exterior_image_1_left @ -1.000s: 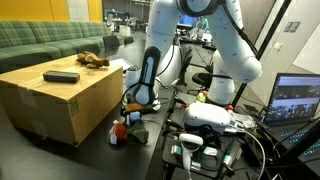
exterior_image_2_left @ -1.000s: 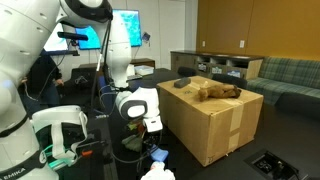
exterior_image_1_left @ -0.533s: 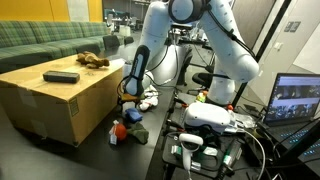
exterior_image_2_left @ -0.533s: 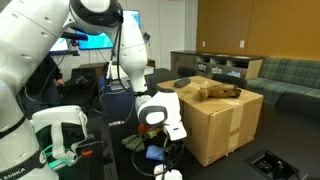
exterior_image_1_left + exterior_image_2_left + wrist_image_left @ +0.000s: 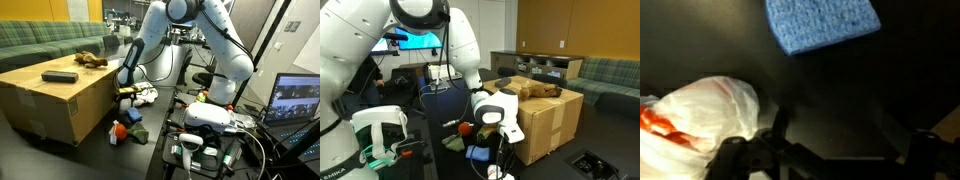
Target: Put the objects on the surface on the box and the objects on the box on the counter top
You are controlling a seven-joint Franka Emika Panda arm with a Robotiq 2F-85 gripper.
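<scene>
A cardboard box [image 5: 55, 100] carries a black remote [image 5: 60, 76] and a brown plush toy [image 5: 93, 60]; both exterior views show it [image 5: 545, 125]. On the dark surface beside the box lie a blue cloth [image 5: 823, 22], a white bag with red inside [image 5: 695, 125], a red item [image 5: 467, 128] and a green item [image 5: 455, 143]. My gripper [image 5: 125, 98] hangs low next to the box, above these items. In the wrist view its fingers [image 5: 835, 130] are spread and empty, with the white bag at their left and the blue cloth ahead.
A white VR headset [image 5: 205, 118] and cables stand close by on a black stand. A laptop screen [image 5: 295, 100] is at the side. A green couch [image 5: 40, 40] stands behind the box. A white object [image 5: 148, 96] lies near the arm's base.
The arm has swung toward the box. The gripper now sits beside the box's side, over the items on the dark surface. Nothing was picked up.
</scene>
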